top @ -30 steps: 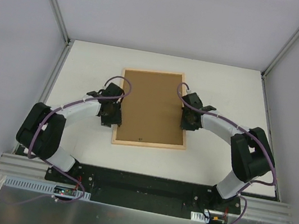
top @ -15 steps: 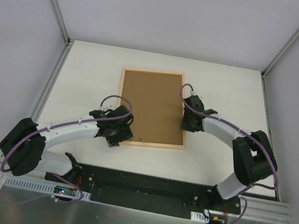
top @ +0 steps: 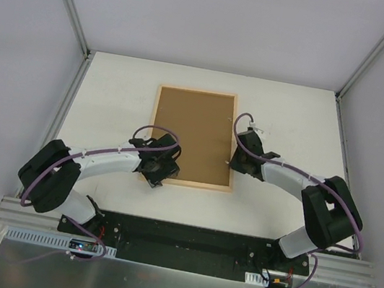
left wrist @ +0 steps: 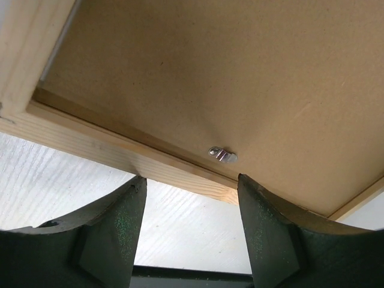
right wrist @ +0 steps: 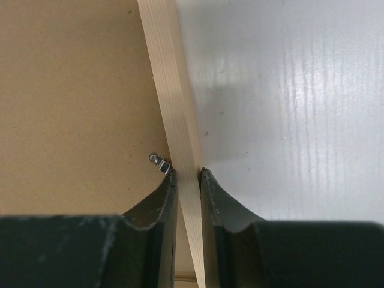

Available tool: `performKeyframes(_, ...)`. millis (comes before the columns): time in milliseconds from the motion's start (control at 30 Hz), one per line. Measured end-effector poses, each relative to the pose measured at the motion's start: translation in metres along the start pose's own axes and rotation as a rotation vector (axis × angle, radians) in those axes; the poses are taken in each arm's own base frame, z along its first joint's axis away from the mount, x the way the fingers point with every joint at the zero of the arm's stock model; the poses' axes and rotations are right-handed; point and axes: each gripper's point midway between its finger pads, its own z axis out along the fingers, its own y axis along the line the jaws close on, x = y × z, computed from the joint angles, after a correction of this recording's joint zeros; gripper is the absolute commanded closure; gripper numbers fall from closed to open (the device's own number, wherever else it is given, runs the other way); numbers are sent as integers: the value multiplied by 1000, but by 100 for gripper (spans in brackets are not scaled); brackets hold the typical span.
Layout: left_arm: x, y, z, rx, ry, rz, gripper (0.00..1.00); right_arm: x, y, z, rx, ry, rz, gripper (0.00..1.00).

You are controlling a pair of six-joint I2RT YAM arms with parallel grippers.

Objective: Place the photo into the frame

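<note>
Table (top: 111,102): white, with the work laid flat at mid-depth between the two arms. The frame (top: 200,93) is set face down, its long sides running away from the bases, so that its back is offered upward for loading. The brown backing board (top: 193,133) is seated inside the wooden rails and covers the whole opening. The photo is not seen in any view; if it is already in the frame, it is hidden under the board, and this cannot be confirmed. The right gripper (right wrist: 187,174) is clamped across the right-hand rail, one finger on the board side and one on the table side. This grip is judged to be there to keep the frame from sliding while the other arm works. The left gripper (left wrist: 192,186) is held over the near rail close to the near-left corner, its jaws spread apart and nothing between them; the rail and board are seen past the fingers (left wrist: 114,228). A small metal turn clip (left wrist: 222,155) lies on the board just inside that rail, and a second clip (right wrist: 159,162) sits just beside the right gripper's inner finger. The step in hand is judged to be securing the board with the clips.
</note>
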Motion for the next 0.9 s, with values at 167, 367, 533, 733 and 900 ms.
performKeyframes(167, -5, 0, 4, -7, -18, -15, 40, 3, 8, 1, -27, -9, 20, 99)
performKeyframes(367, -32, 4, 8, -24, -21, -54, 43, 13, 19, -3, -60, -12, 19, 100)
performKeyframes(533, -54, 11, 12, -36, -24, -54, 43, 19, 26, -6, -72, -1, -2, 75)
performKeyframes(733, -56, 21, 16, -48, -21, -26, 43, 21, 25, -5, -51, 47, -105, 60)
performKeyframes(900, -60, 21, 16, -40, -25, -14, 43, 21, 24, -6, -38, 76, -182, 56)
